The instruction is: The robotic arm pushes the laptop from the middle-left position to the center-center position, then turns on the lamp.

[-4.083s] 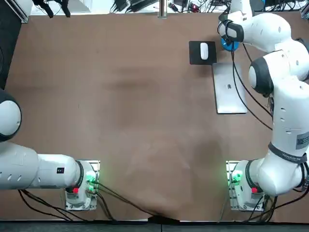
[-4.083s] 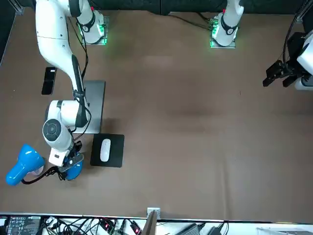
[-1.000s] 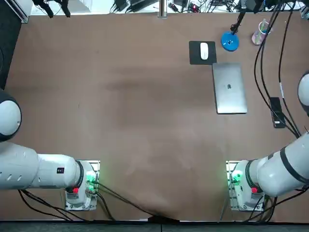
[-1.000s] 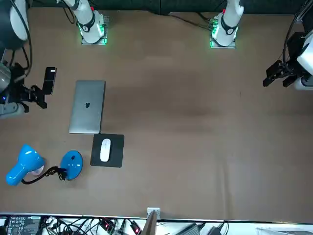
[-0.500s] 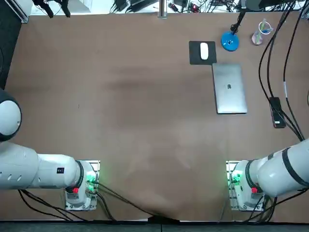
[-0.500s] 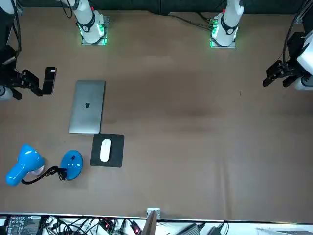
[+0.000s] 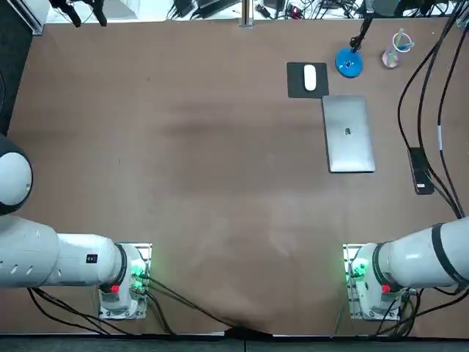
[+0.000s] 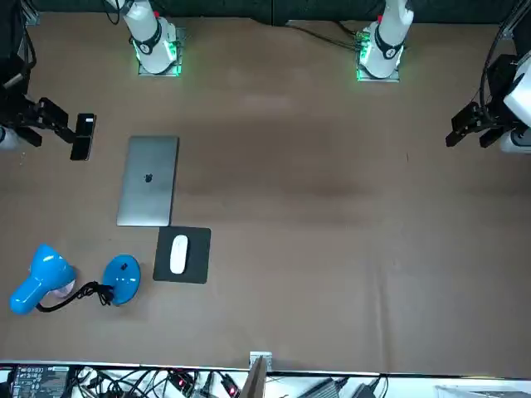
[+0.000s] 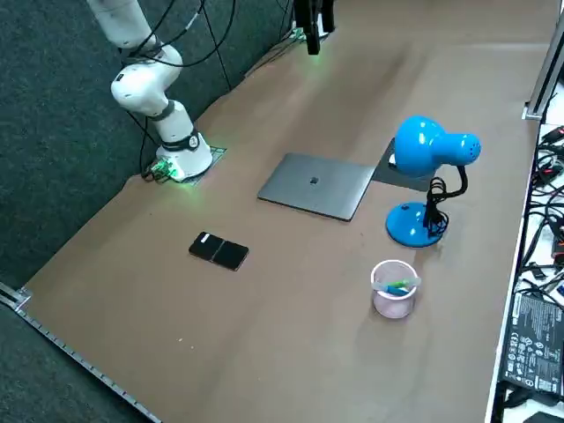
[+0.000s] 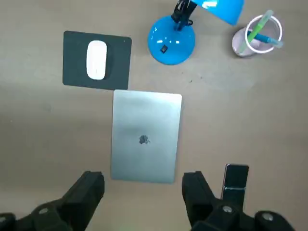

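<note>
Laptop (image 7: 349,134), closed and silver, lay flat on the brown table (image 7: 205,147) in the robot's right half, its long edges running away from the bases. Wide bare tabletop lay open on its left, toward the centre. The right gripper (image 10: 143,177) hung well above the table on the phone's side, fingers spread and empty. The blue lamp (image 7: 349,64) stood just past the laptop's far edge. The black mouse pad (image 7: 295,88) met its far left corner, and a dark phone (image 7: 420,171) lay apart on its right. A cup (image 7: 392,55) of pens stood beside the lamp, a white mouse (image 7: 310,77) on the pad. A small dark logo (image 10: 143,139) marked the lid's centre
</note>
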### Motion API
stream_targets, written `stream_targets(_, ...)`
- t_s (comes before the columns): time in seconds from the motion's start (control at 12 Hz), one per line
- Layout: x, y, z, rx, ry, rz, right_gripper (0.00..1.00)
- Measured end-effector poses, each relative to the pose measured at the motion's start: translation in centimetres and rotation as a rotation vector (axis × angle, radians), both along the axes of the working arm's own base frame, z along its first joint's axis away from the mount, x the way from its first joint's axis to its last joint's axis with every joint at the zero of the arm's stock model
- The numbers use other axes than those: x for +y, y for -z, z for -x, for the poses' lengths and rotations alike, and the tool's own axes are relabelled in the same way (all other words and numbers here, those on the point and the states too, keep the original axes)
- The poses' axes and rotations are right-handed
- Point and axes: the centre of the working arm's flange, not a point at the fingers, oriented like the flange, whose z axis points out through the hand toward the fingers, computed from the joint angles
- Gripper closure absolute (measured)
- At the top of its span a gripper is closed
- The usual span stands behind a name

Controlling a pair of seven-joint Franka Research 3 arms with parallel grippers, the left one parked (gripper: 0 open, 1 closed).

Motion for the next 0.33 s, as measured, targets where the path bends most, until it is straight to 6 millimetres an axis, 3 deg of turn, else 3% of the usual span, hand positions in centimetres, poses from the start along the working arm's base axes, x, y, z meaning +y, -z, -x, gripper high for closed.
stream_targets(0.33, 0.0, 0.0, 2.4, 0.015, 0.038, -0.008, 0.0)
